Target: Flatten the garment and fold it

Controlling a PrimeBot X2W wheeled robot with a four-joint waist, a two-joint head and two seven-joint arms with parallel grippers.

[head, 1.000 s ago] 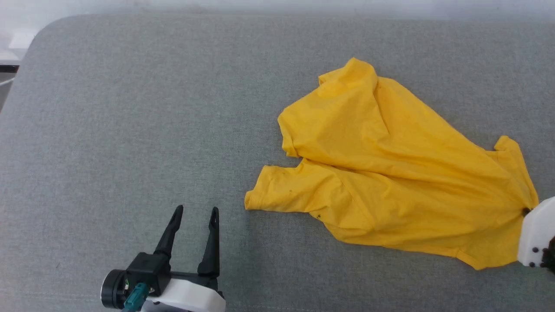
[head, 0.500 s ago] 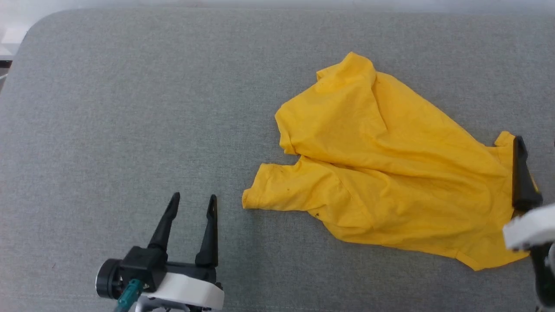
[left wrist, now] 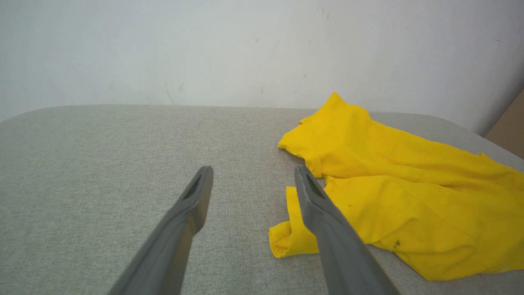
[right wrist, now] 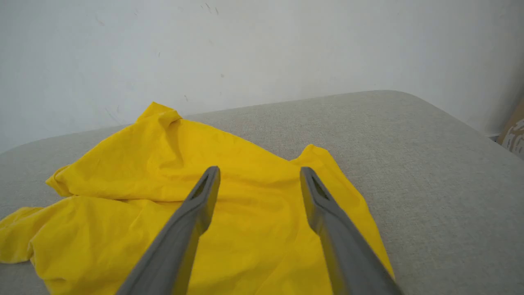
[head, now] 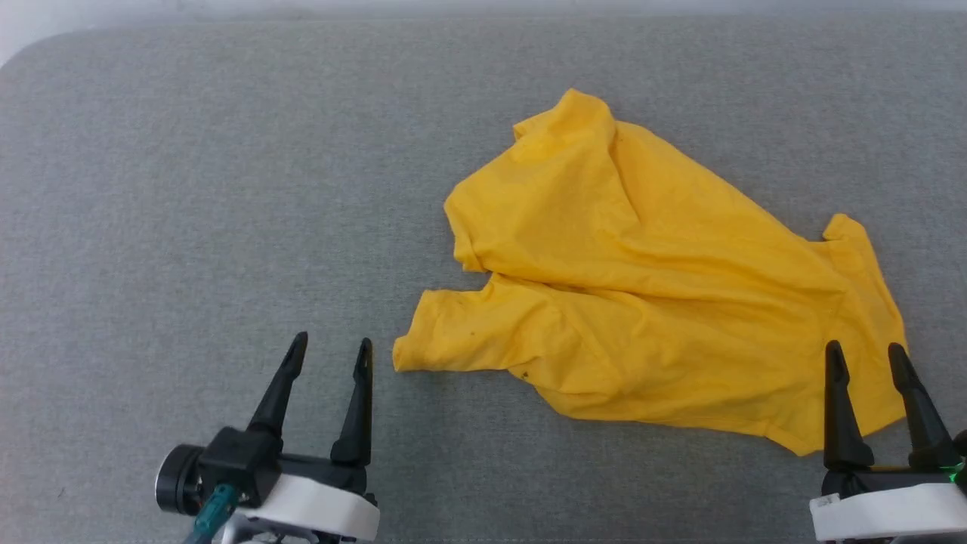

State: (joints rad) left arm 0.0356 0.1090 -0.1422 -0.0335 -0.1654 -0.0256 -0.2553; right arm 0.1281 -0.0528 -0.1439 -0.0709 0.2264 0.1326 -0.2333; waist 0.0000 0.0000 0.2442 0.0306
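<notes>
The garment (head: 650, 279), a mustard-yellow T-shirt, lies crumpled and partly folded over itself on the grey padded surface (head: 189, 189), right of centre in the head view. One sleeve end points toward my left gripper (head: 330, 349), which hovers open just left of it with nothing between its fingers. My right gripper (head: 866, 353) stands open above the garment's near right corner, holding nothing. The left wrist view shows the garment (left wrist: 409, 180) to the right of the open left gripper (left wrist: 254, 174). In the right wrist view the garment (right wrist: 123, 172) spreads under the open right gripper (right wrist: 260, 174).
The grey surface has a rounded far-left corner (head: 30, 53) and a far edge against a white wall (left wrist: 245, 49). A brown cardboard piece (left wrist: 507, 131) stands past the right end. Bare fabric stretches across the left half.
My right gripper has let go of the garment's right corner, opened, and drawn back toward the near edge. The camera has shifted, so the whole scene sits further left.
</notes>
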